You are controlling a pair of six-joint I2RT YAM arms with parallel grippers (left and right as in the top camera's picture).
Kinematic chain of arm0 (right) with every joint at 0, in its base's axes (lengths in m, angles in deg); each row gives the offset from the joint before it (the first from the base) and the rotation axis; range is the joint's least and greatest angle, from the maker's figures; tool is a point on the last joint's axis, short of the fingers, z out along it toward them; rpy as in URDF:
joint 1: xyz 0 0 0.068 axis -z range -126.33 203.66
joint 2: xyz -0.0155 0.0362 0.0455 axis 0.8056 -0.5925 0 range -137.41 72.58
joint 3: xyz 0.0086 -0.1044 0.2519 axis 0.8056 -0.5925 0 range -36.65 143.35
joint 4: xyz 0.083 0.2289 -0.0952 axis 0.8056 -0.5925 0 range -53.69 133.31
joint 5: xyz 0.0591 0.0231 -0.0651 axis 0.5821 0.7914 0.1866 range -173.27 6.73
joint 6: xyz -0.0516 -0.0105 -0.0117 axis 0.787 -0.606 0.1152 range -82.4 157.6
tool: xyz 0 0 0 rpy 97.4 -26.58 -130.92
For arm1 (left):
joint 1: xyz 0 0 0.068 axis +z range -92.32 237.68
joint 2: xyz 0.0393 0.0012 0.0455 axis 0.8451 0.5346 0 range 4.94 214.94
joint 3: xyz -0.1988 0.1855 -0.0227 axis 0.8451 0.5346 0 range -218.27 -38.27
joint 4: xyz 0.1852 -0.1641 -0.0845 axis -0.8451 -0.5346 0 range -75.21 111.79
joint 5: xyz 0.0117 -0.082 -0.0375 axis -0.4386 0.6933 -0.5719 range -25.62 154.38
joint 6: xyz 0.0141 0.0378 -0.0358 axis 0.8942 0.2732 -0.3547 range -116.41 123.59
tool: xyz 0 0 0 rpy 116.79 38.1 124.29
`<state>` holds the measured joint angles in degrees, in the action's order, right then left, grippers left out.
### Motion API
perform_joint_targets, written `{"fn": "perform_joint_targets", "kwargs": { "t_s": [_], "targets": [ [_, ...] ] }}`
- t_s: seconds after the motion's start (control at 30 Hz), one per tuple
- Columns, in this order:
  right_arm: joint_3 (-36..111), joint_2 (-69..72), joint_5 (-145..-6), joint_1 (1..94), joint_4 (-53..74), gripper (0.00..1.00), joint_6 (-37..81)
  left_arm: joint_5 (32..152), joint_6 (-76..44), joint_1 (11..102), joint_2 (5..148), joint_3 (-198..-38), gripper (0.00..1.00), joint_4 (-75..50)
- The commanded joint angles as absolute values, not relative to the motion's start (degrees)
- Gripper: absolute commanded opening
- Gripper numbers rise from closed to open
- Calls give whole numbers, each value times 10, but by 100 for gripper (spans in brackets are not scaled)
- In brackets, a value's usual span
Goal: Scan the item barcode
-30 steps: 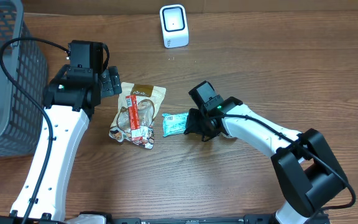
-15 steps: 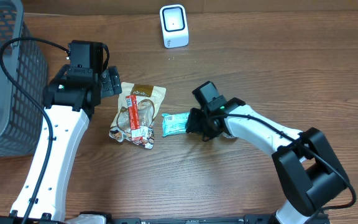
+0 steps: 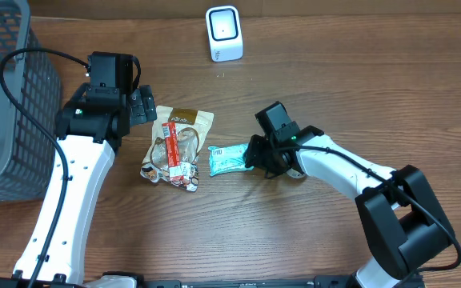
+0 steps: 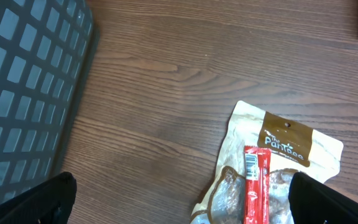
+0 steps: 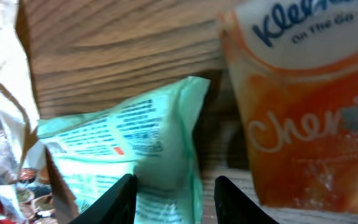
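A mint-green packet (image 3: 229, 158) lies flat on the wooden table, with printed text and a small red mark on its wrapper (image 5: 129, 140). My right gripper (image 3: 256, 156) sits low at the packet's right end. Its jaws (image 5: 173, 199) are partly open and straddle that end. The wrapper touches the left finger, and a gap shows at the right finger. My left gripper (image 3: 141, 106) hangs wide open above the table (image 4: 188, 208), holding nothing. The white barcode scanner (image 3: 223, 33) stands at the back edge.
A tan snack bag (image 3: 184, 132) with a red stick pack (image 3: 171, 148) across it lies left of the green packet and also shows under the left wrist camera (image 4: 291, 146). An orange Kleenex pack (image 5: 303, 106) sits right of the packet. A grey mesh basket (image 3: 6, 96) fills the left edge.
My right arm has shifted a little to the right, uncovering more of the green packet. The packet's left edge has stayed put. The left arm has not moved.
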<state>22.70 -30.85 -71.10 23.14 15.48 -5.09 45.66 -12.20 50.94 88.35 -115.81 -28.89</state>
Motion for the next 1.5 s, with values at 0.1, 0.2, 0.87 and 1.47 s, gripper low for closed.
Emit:
{"fn": "perform_joint_targets", "kwargs": {
  "t_s": [0.1, 0.2, 0.87, 1.47],
  "targets": [
    [189, -298, -721, 229, 181, 36, -79, 449, -123, 509, 881, -1168, 100, -288],
    [186, -298, -720, 229, 180, 24, -79, 449, -123, 509, 881, -1168, 100, -288],
    [205, -295, -702, 229, 190, 4, 19, 449, -123, 509, 881, -1168, 100, -288],
    [192, -296, -699, 209, 176, 34, -46, 449, -123, 509, 881, -1168, 100, -288]
  ]
}}
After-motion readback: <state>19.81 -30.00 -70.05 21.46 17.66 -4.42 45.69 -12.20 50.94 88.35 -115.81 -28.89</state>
